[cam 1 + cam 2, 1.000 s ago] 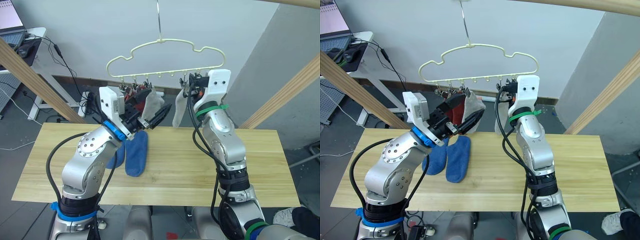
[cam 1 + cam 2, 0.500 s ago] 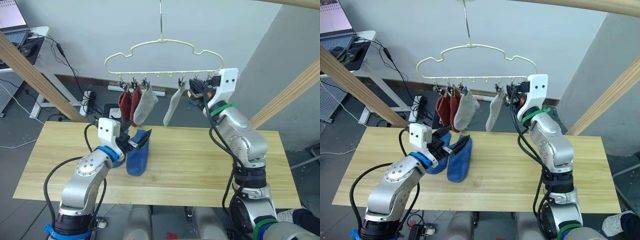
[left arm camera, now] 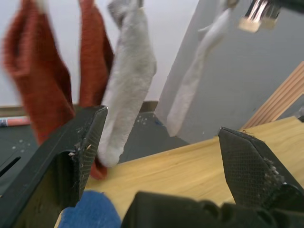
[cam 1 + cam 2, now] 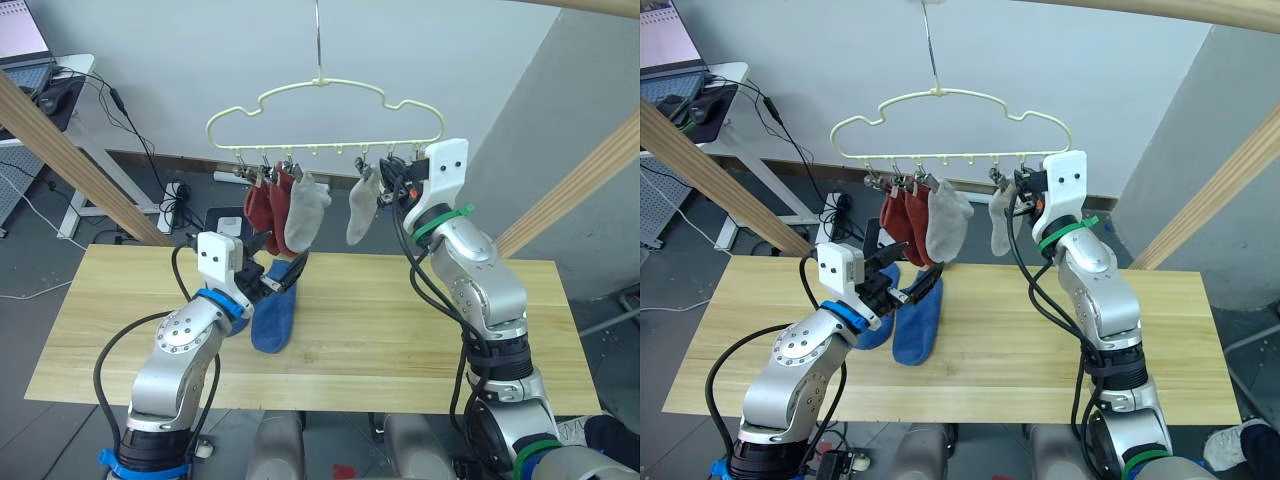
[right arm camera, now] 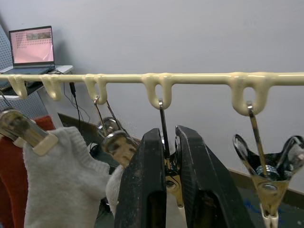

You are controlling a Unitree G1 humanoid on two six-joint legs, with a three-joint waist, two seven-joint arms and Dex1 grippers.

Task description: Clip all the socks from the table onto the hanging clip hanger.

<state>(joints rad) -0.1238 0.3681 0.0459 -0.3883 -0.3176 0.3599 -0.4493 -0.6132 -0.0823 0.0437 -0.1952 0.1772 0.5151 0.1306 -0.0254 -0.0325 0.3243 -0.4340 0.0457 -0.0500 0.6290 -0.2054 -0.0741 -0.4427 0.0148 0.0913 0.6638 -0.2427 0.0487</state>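
Socks [image 4: 275, 312], blue, lie just below the wide-open left hand [image 4: 272, 268]; right hand [image 5: 165, 178] pinches a clip [image 5: 172, 182].

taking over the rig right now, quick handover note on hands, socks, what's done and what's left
Left hand: open, empty, low over the blue socks on the table.
Right hand: shut on a metal clip of the clip hanger.
Done: two rust red socks and two light grey socks hang clipped.
Left: both blue socks, side by side on the table, to be clipped.
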